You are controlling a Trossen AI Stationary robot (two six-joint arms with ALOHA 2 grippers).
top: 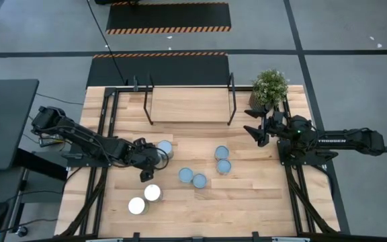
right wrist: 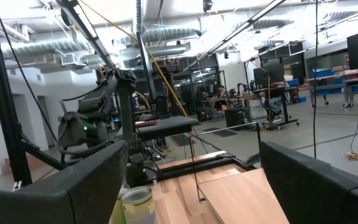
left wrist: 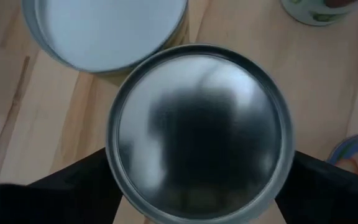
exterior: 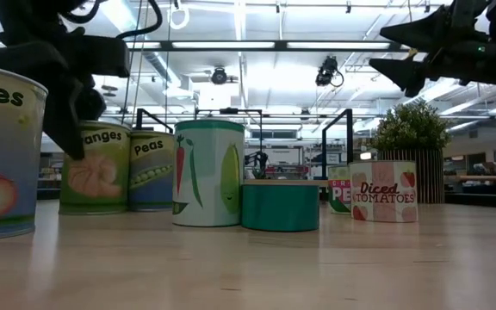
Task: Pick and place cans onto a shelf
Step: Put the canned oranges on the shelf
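My left gripper (top: 150,163) hangs open over the table's left middle, pointing down. In the left wrist view its two fingers (left wrist: 73,186) stand on either side of a can with a grey metal top (left wrist: 197,137); in the high view the gripper hides this can. A white-topped can (left wrist: 104,31) stands right beside it (top: 164,148). Other cans stand upright on the table: two at the near left (top: 144,199), two in the middle (top: 192,178), two right of the middle (top: 222,159). The shelf (top: 190,104) stands at the far edge. My right gripper (top: 257,131) is open and empty, raised near the plant. My left gripper comes at the grey-topped can from above, one finger at each side of its rim (left wrist: 114,168). I cannot tell whether the fingers touch it. The can stands upright.
A potted green plant (top: 269,86) stands at the far right corner, close to my right gripper. The shelf's black uprights (top: 232,101) rise at the board's ends. In the low view the labelled cans (exterior: 209,172) stand in a row across the table. Bare wood lies at the near right.
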